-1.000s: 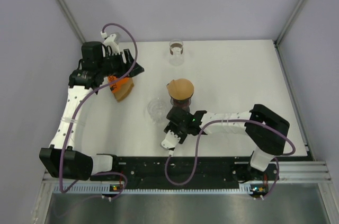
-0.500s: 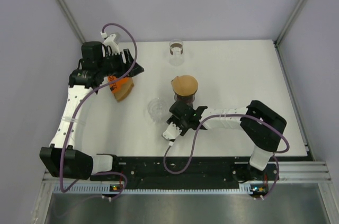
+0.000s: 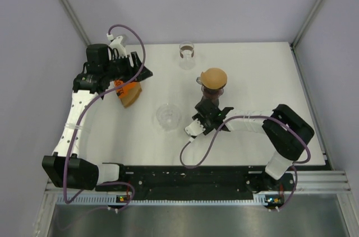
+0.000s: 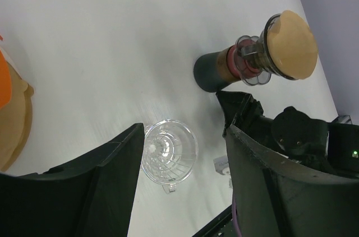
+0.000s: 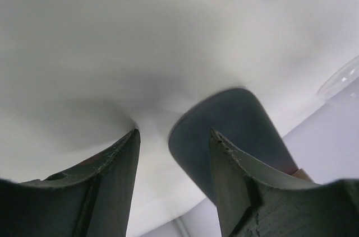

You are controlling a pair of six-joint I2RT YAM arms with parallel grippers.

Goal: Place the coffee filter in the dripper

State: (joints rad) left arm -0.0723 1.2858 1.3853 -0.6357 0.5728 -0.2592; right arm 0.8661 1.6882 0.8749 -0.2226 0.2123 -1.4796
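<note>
Left gripper [image 4: 184, 130] hangs with its jaws spread wide and nothing in them. The glass dripper [image 4: 168, 151] sits right in the gap, below and just past my tips, open mouth up on the table [image 4: 101, 41]. The brown filters [image 4: 12, 122] lie outside my left-hand finger, stacked by the orange holder [image 3: 124, 87], so they're beside the jaws, not between them.

As I read it, I'm at the fetching step. I need to swing across to that stack, nip a single filter by its rim, not the whole pile, and keep it from folding.

Right gripper [image 5: 174, 133] is low over the table, jaws apart. The dark pot [image 5: 235, 130] stands between the tips, gripped by both fingers. I want that pot upright and well away from the dripper.
</note>
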